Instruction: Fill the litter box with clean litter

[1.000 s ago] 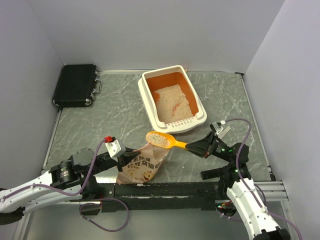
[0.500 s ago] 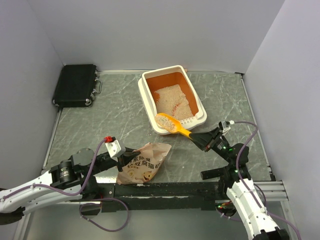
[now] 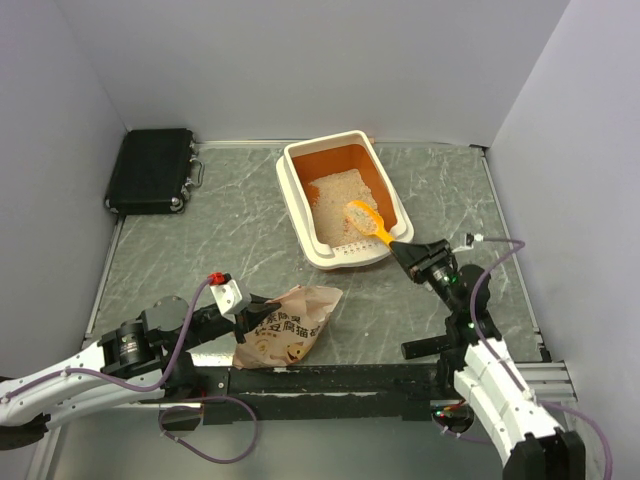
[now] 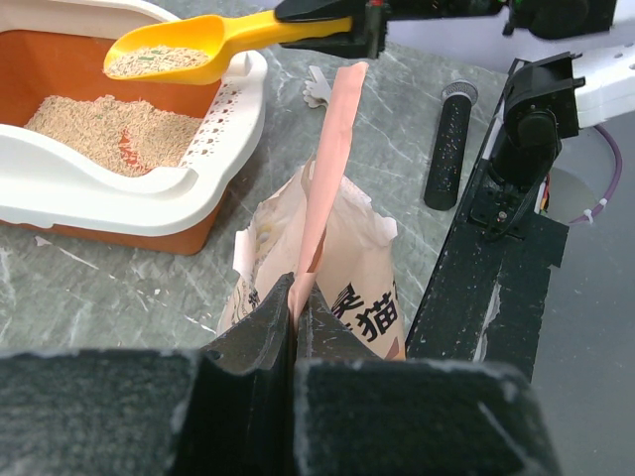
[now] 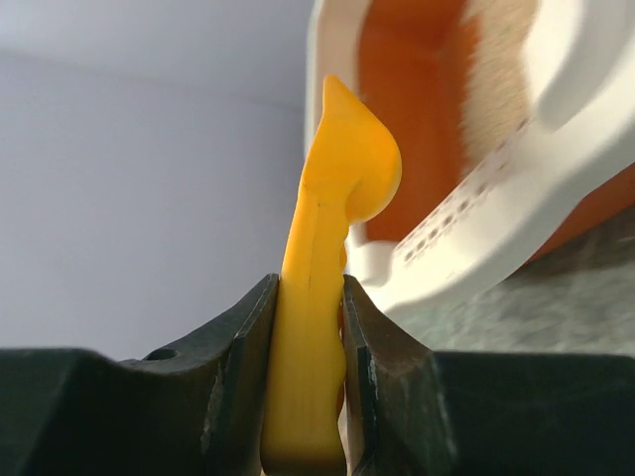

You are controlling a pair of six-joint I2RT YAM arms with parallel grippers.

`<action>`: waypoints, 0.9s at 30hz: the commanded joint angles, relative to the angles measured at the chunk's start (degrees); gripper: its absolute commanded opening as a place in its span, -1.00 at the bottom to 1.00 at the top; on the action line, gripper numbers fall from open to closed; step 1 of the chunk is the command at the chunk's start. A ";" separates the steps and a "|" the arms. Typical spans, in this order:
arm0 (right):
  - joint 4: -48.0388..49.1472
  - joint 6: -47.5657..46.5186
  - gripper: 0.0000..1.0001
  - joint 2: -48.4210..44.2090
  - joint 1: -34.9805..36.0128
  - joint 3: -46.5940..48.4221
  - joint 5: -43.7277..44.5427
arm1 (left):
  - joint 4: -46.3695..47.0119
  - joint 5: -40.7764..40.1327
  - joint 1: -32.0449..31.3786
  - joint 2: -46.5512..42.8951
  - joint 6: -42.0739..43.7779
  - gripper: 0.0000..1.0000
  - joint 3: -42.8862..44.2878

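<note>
The right gripper [image 3: 404, 251] clamps the handle of the yellow scoop [image 3: 362, 216], its loaded bowl over the litter box [image 3: 290, 180] at upper centre of the top view, clean litter [image 3: 335, 195] spread inside; the left gripper [image 4: 301, 293], lower left, pinches the bag [image 4: 342, 248] edge.

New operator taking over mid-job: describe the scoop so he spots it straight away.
Find the cream litter box with the orange inside at the back of the grey table. Above its near end hangs the scoop, its handle clamped in the right gripper. It is the only bright yellow thing, its bowl carrying pale litter.
</note>
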 commanded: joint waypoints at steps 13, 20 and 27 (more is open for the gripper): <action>-35.04 -41.95 -1.00 34.05 2.12 42.37 9.00 | 3.07 -0.92 0.48 -0.51 -0.03 -0.98 1.04; -50.60 -54.69 -1.00 42.49 9.67 57.84 20.13 | 3.34 -0.66 0.57 0.02 0.06 -0.97 0.95; -63.26 -64.28 -1.00 50.57 23.11 75.16 41.49 | 3.25 -0.31 0.75 0.90 -0.12 -0.98 1.04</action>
